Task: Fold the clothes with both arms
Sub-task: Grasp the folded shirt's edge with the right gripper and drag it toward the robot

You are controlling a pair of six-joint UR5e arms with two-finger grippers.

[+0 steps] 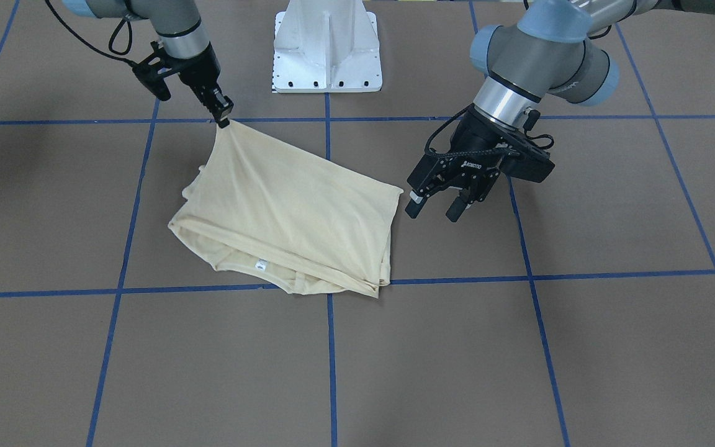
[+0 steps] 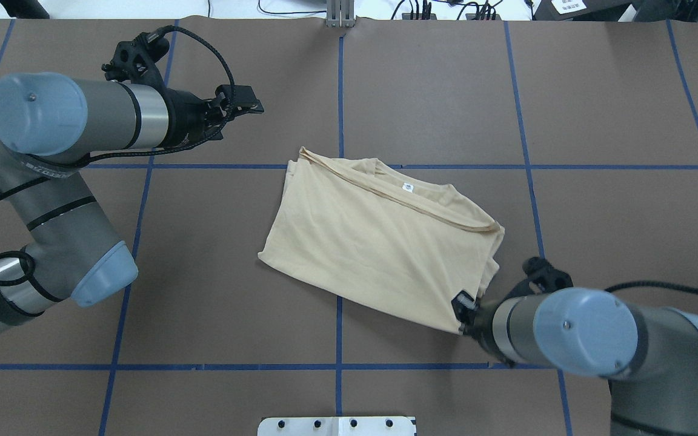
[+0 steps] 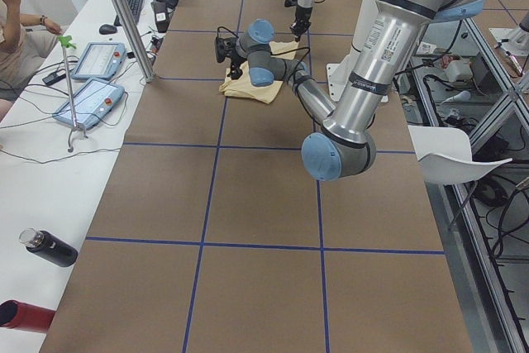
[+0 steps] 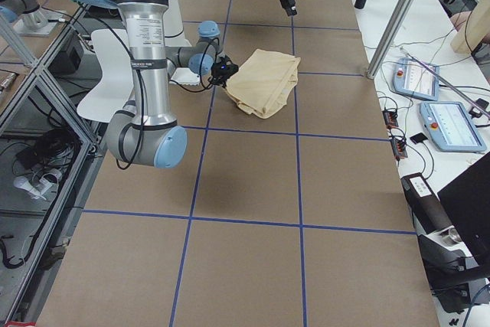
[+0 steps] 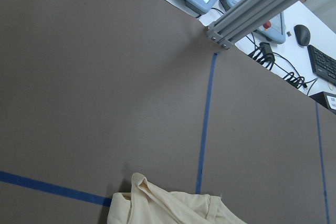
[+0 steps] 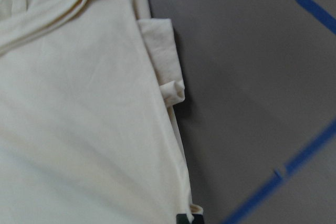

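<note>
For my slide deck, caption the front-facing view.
Right pincer holds up a corner of the folded cream shirt while the open left pincer hovers beside it.

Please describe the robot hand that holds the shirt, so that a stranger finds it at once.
On the brown table with blue tape lines lies a cream shirt. At its corner nearest the white pedestal, the right hand is shut on the cloth, holding it up; the left hand hangs open, touching nothing.

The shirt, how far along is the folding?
So far: the shirt lies loosely folded into a rough rectangle. In hand: the right claw pinches one lifted corner; the left claw hangs open beside the shirt. Left: probably laying that corner down and tidying the edges.
</note>
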